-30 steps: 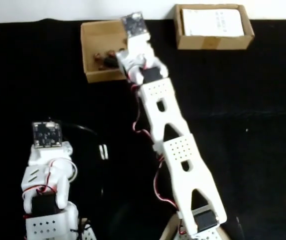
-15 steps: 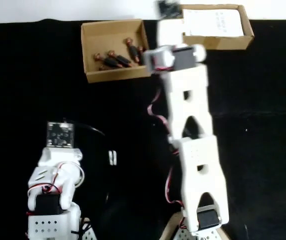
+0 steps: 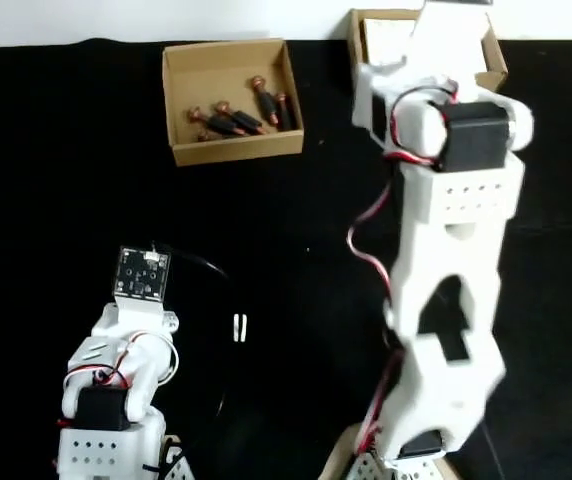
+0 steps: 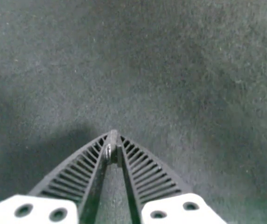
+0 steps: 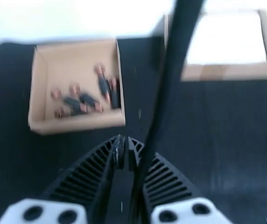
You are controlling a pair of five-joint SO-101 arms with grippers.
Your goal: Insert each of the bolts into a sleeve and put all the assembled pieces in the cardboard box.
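The left hand [image 4: 112, 144] is pinched shut with nothing between its ribbed fingers, and it points down at the dark desk [image 4: 194, 70]. Its left arm [image 3: 116, 380] sits folded at the lower left of the high view, which reads to me as parked out of the way. The right hand [image 5: 122, 147] is likewise closed on nothing, and a black cable [image 5: 171, 70] crosses in front of it. Beyond its tips, toward the upper left of the right wrist view, the cardboard box [image 5: 45, 60] holds the assembled pieces [image 5: 84, 98], lying loosely together. A second box [image 5: 227, 72] sits at the upper right. With both hands empty and the pieces boxed, I'd judge the job about done.
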